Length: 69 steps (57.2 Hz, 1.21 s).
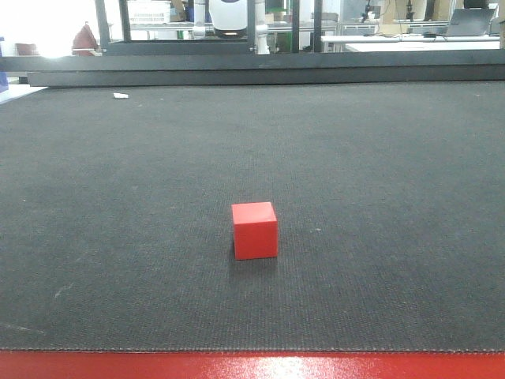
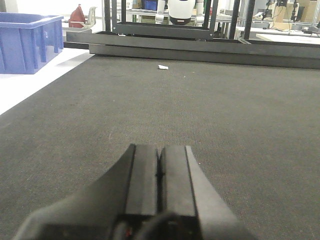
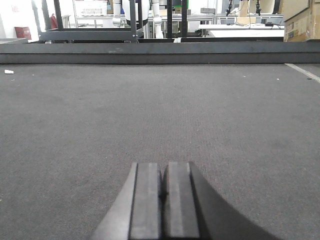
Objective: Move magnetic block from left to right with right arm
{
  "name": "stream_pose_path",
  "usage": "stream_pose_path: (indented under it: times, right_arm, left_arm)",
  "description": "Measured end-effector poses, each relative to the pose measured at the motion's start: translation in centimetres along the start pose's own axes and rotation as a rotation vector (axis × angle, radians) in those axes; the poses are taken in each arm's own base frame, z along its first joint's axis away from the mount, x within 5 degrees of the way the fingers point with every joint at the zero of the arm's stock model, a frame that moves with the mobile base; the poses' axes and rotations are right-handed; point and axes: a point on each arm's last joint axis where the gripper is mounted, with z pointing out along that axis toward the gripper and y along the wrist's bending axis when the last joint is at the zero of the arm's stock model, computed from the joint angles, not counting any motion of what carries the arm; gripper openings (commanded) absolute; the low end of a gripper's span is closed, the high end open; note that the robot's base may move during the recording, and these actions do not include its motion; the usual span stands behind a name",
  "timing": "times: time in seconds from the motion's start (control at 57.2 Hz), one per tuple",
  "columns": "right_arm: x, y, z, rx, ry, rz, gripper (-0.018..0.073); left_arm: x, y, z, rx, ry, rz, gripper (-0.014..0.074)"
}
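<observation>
A solid red magnetic block (image 1: 255, 230) rests alone on the dark grey mat (image 1: 379, 174), near the middle of the front view. Neither arm shows in that view. In the left wrist view my left gripper (image 2: 160, 148) is shut, its two pads pressed together with nothing between them, well above bare mat. My right gripper (image 3: 164, 165) is likewise shut and empty in the right wrist view, pointing across bare mat. The block appears in neither wrist view.
A blue plastic crate (image 2: 27, 41) stands on the white floor left of the mat. A small white scrap (image 1: 121, 95) lies far back left. A dark metal frame (image 1: 252, 67) runs along the mat's far edge. A red strip (image 1: 252, 365) borders the near edge.
</observation>
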Motion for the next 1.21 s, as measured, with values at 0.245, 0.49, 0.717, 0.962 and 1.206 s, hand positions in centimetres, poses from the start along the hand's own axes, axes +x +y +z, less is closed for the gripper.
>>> stream_pose_path:
  times: [0.245, 0.49, 0.717, 0.962, 1.206]
  right_arm:
    - [0.0, 0.0, 0.0, 0.0, 0.0, 0.0, 0.0034]
    - [0.0, 0.0, 0.0, 0.0, 0.0, 0.0, 0.0034]
    - [0.0, 0.0, 0.0, 0.0, 0.0, 0.0, 0.0034]
    - [0.0, 0.0, 0.0, 0.0, 0.0, 0.0, 0.0034]
    - [0.0, 0.0, 0.0, 0.0, 0.0, 0.0, 0.0034]
  left_arm:
    - [0.0, 0.0, 0.0, 0.0, 0.0, 0.0, -0.0126]
    - [0.0, 0.0, 0.0, 0.0, 0.0, 0.0, -0.0126]
    - [0.0, 0.0, 0.0, 0.0, 0.0, 0.0, -0.0126]
    - [0.0, 0.0, 0.0, 0.0, 0.0, 0.0, -0.0126]
    - [0.0, 0.0, 0.0, 0.0, 0.0, 0.0, -0.0126]
